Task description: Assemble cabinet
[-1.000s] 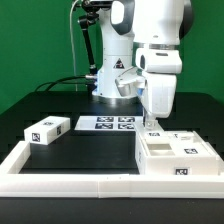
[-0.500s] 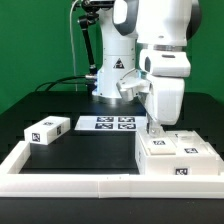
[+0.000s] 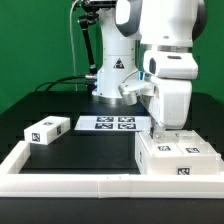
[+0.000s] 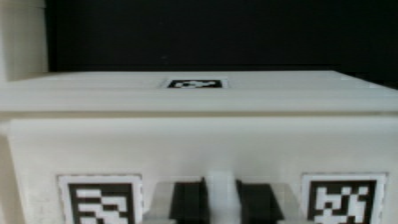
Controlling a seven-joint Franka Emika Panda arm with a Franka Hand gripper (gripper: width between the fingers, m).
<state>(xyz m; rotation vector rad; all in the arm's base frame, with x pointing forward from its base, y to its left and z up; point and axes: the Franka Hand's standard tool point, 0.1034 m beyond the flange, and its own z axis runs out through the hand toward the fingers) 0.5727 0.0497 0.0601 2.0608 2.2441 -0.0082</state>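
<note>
The white cabinet (image 3: 178, 158) lies at the front of the exterior view's right, with black-and-white tags on its top and front faces. My gripper (image 3: 160, 131) points straight down at its rear top edge. In the wrist view the cabinet (image 4: 196, 110) fills most of the picture. The two dark fingers (image 4: 183, 202) stand close together with a thin white handle pinched between them. My gripper (image 4: 217, 203) is shut on that handle. The arm doesn't hide the spot where the fingers meet the cabinet in the exterior view.
A small white tagged block (image 3: 46, 129) lies at the exterior view's left. The marker board (image 3: 110, 124) lies at the back, in front of the arm's base. A long white border rail (image 3: 70, 181) runs along the front and up the left side.
My gripper has moved toward the exterior view's right. Only the left tag on the cabinet's top has shifted right with it, while the front tag has stayed in place.
</note>
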